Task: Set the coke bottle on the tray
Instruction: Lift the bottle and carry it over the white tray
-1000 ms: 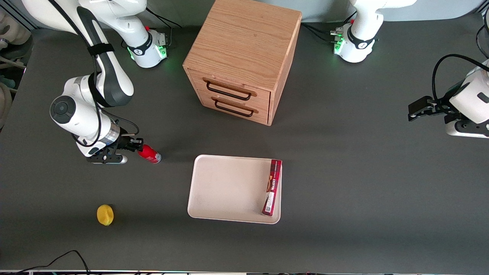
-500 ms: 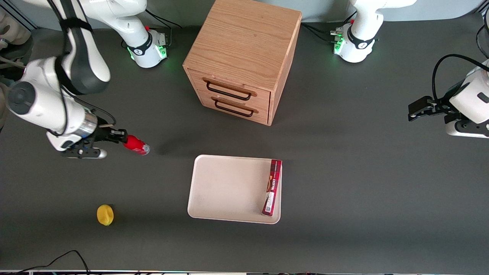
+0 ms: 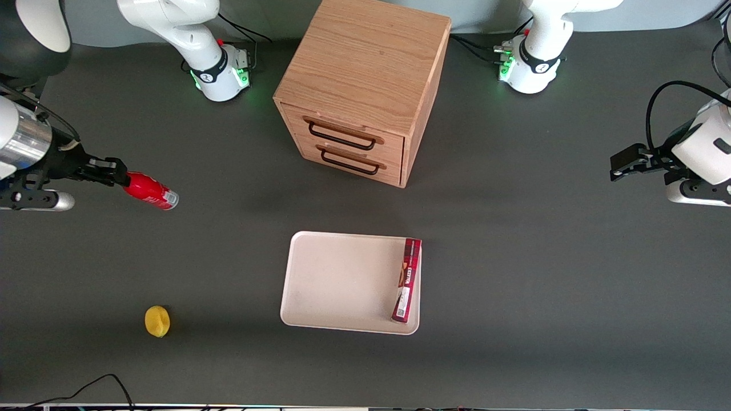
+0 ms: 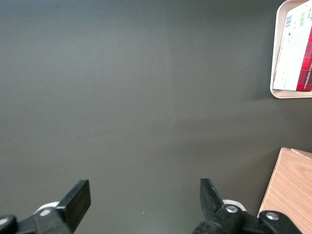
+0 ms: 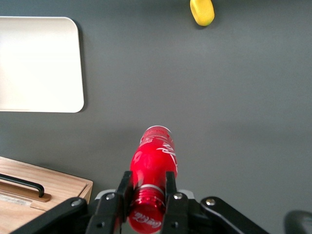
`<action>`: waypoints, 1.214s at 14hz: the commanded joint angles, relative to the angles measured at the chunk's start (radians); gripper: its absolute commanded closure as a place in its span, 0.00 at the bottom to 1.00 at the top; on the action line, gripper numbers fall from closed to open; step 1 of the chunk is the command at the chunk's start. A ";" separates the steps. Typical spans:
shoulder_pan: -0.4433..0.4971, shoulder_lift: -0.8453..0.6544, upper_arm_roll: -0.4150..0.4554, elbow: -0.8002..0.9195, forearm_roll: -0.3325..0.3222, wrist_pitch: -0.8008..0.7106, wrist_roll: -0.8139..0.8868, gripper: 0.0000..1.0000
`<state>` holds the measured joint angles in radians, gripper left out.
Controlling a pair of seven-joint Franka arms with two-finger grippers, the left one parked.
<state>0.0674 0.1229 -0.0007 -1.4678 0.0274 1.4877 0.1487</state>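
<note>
The coke bottle (image 3: 147, 191), small and bright red with a silvery base, is held off the table at the working arm's end, well away from the tray. My right gripper (image 3: 117, 172) is shut on its cap end, the base pointing down at the table. In the right wrist view the gripper (image 5: 146, 187) clamps the bottle (image 5: 153, 163) just below the red cap. The cream-white tray (image 3: 337, 279) lies on the table in front of the drawer cabinet; it also shows in the right wrist view (image 5: 39, 63).
A long dark-red printed box (image 3: 406, 279) lies in the tray along the rim toward the parked arm. A wooden drawer cabinet (image 3: 365, 85) stands farther from the front camera than the tray. A yellow lemon-like object (image 3: 157, 321) lies on the table near the front edge.
My right gripper has lifted the coke bottle off the table and carried it away from the tray, toward the working arm's end of the table. The tray and box have not moved.
</note>
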 commanded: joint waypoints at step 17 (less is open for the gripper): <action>0.293 0.705 0.010 0.531 -0.012 0.390 0.646 1.00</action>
<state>0.3477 0.7862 0.0152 -1.0010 0.0251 1.8635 0.7541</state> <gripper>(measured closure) 0.692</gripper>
